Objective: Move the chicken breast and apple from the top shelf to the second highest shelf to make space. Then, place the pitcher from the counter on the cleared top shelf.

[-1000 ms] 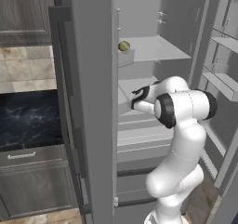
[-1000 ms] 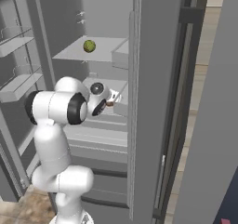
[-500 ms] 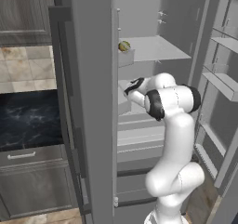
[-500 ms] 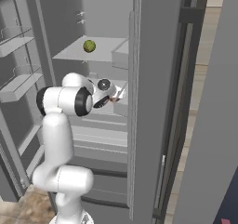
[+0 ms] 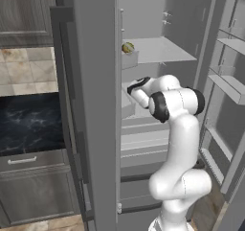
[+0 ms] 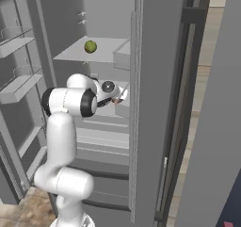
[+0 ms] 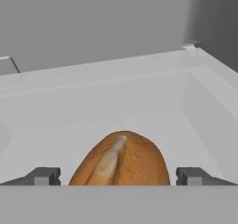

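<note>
Where the hand view looks along the gripper, we find the chicken breast, an orange-brown lump with a pale streak, lying between the two dark fingertips, with a visible gap on either side; the jaws stand wide and neither tip touches it. It rests on a pale grey surface bounded by a raised rim at the back and to the right, which we take to be the second highest shelf, though the frames do not let us confirm whether this is the flat slab itself or a shallow tray on it. In the right base view the gripper sits inside the open fridge, close to the inner side wall, at the level just below the top shelf. On that top shelf the apple, round and yellow-green, stands well apart from the gripper and above it; in the left base view the apple is seen at the shelf's left end, just above a small grey box. The white arm reaches up from the base and bends at the elbow into the fridge compartment. To the left of the fridge, in the left base view, we note the black veined counter with grey cabinets above and below it.
</note>
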